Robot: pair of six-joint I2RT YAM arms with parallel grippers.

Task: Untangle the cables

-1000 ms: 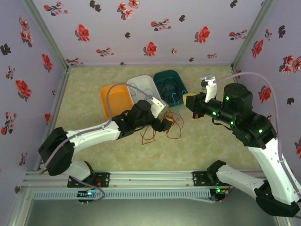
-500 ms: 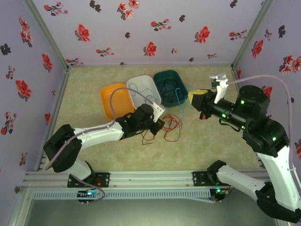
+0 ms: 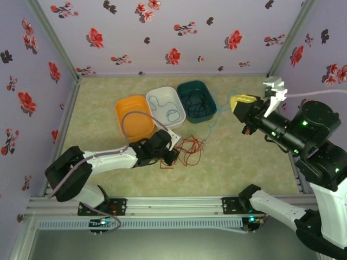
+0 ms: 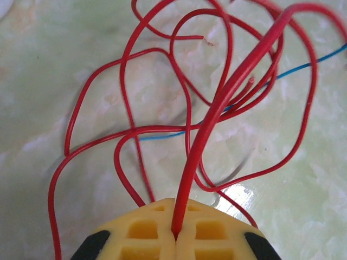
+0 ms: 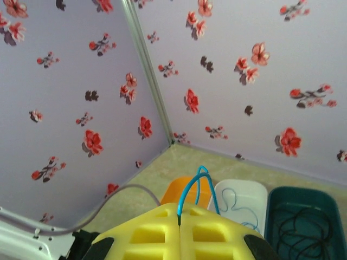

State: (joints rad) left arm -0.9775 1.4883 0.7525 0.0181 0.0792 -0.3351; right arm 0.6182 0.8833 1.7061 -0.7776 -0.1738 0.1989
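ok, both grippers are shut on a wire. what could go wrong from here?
1. The blue cable in the right gripper crosses behind loops of the red cable. Pulling may tighten the tangle or drag the whole pile.
2. The left gripper pinches the red cable right at the pad tips, so it may slip under tension.
3. The blue cable runs close by the teal tray and might catch its rim.
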